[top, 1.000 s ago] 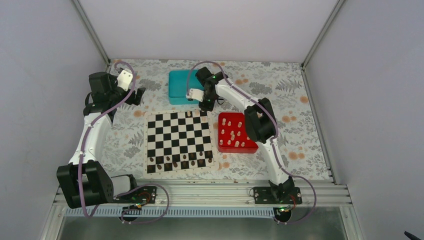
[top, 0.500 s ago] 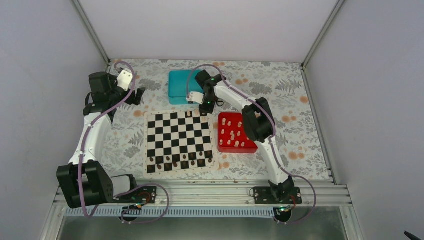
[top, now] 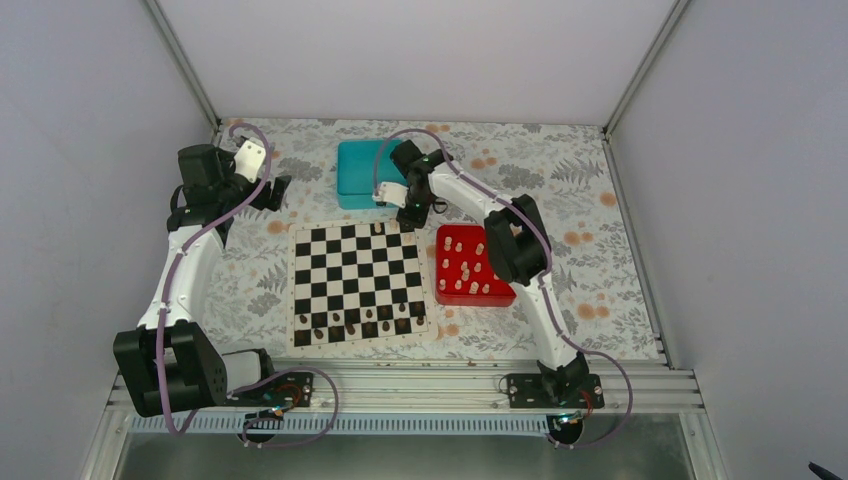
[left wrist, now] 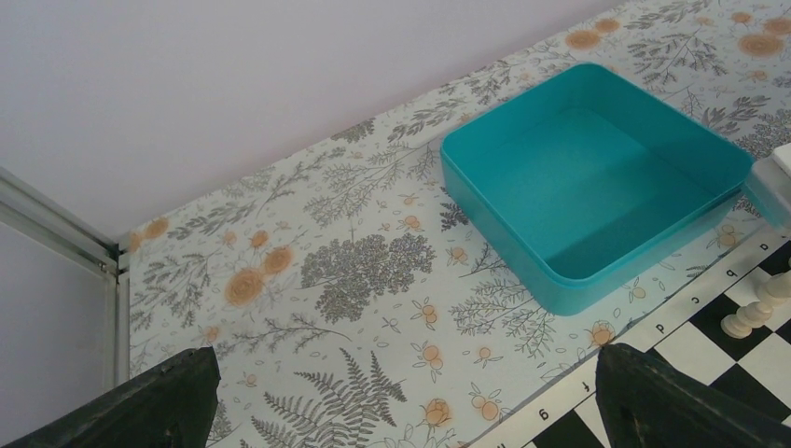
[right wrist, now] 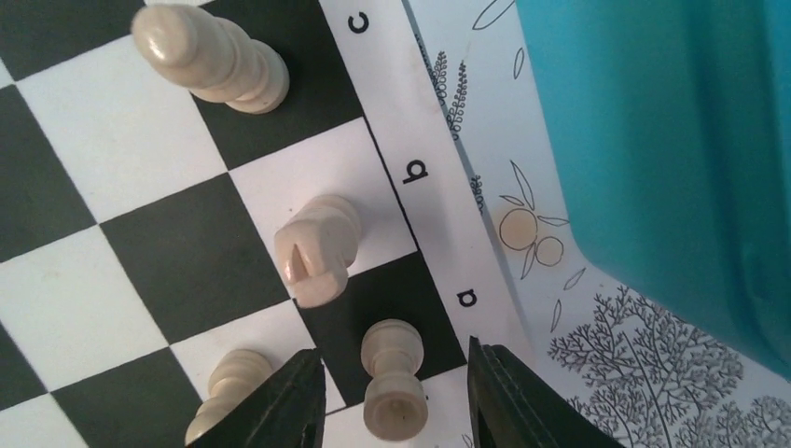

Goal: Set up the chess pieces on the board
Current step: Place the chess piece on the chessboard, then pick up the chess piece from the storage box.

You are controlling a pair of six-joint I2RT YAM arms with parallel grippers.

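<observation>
The board [top: 350,270] lies mid-table. A few cream chess pieces stand on its far edge. In the right wrist view a cream rook [right wrist: 393,378] stands upright on the black corner square by the letter a. My right gripper [right wrist: 392,397] is open around it, with a gap on each side. A knight [right wrist: 317,247], a bishop [right wrist: 210,58] and a pawn [right wrist: 224,392] stand on neighbouring squares. In the top view my right gripper [top: 408,218] hangs over the board's far right corner. My left gripper [left wrist: 401,373] is wide open and empty over the tablecloth, left of the board.
A teal box [top: 358,175] sits just behind the board, close to the right wrist. To the right of the board, a red tray [top: 476,299] holds several cream pieces. Dark pieces [top: 360,322] line the board's near rows.
My right jaws have opened off the rook, which now stands free on the corner square. The left arm has not moved.
</observation>
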